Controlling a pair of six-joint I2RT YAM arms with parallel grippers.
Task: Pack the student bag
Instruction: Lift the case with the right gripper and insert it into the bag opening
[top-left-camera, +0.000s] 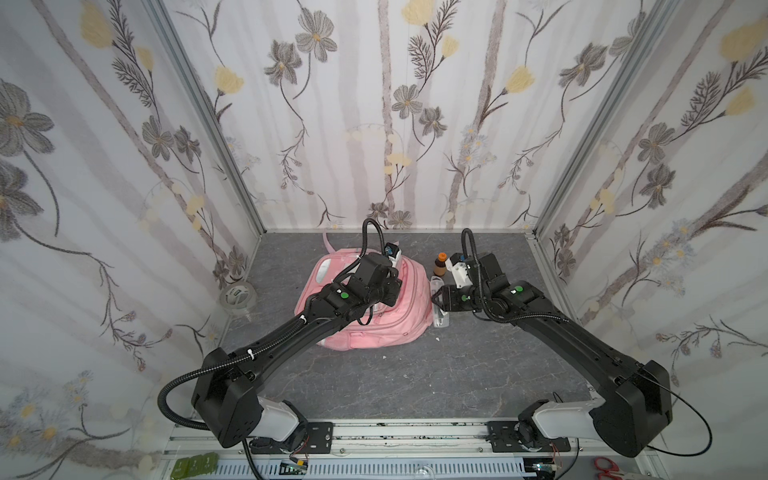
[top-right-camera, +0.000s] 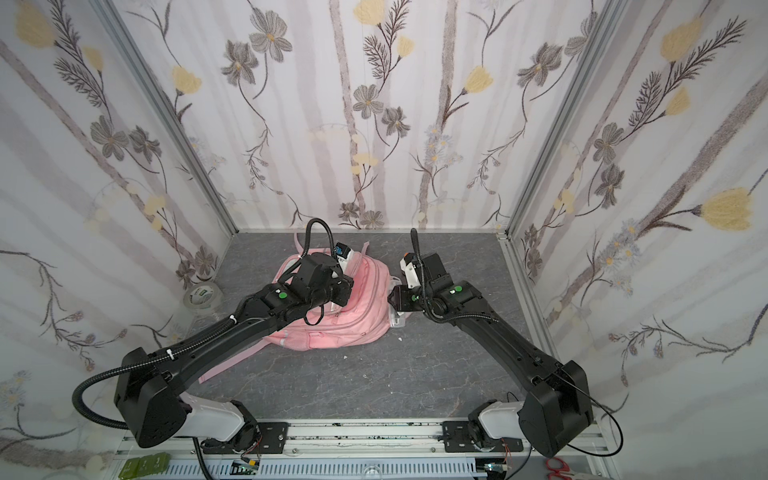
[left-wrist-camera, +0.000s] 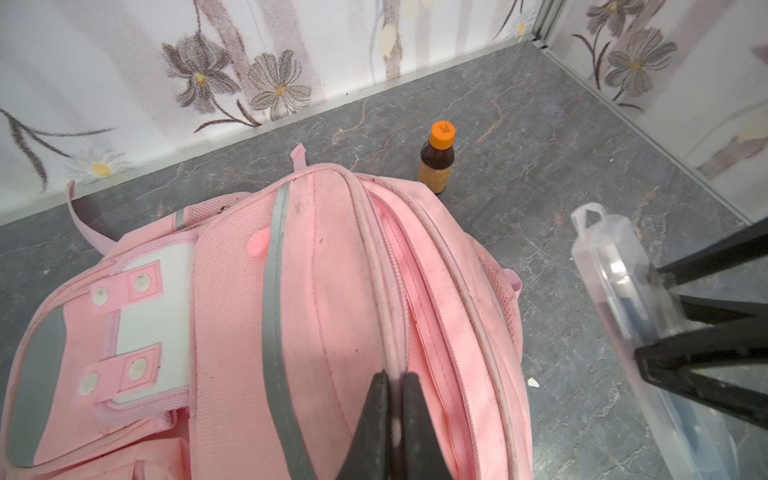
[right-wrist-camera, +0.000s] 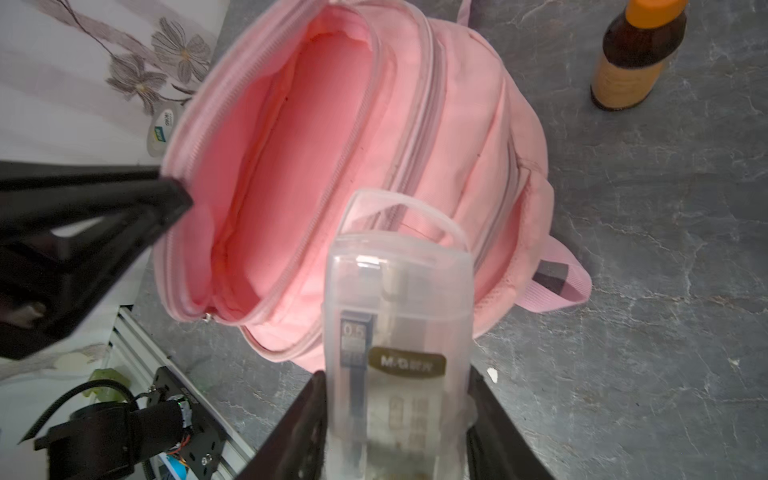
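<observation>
1. The student bag (top-left-camera: 409, 309) lies flat on the grey table (top-left-camera: 415, 386), front pockets up. In both top views it sits a little toward 10 o'clock from the table's middle. Its main pocket is unzipped and gaping.
2. The left gripper (left-wrist-camera: 392, 384) is pinched tight on the pale zipper rim (left-wrist-camera: 384, 291) of that pocket and holds the mouth up and open.
3. The right gripper (right-wrist-camera: 397, 374) clasps a clear pencil box (right-wrist-camera: 399, 291) across its width, at 3 o'clock of the bag, with the box's loop end aimed at the opening. Whether the box's lower end rests on the table I cannot tell from the top views.
4. Handling, as a judgement: the bag is soft, limp fabric and looks nearly empty, so it is light. It would slide or fold if pushed, and the mouth would likely sag shut if let go.
5. The best holds are the stitched zipper rim, as now, or the straps. The cloth panels would only bunch. It is neither fragile nor slippery.
6. A brown bottle (top-left-camera: 439, 266) with an orange cap stands at 2 o'clock of the bag, and a roll of tape (top-left-camera: 237, 296) lies at 9 o'clock, well apart.
</observation>
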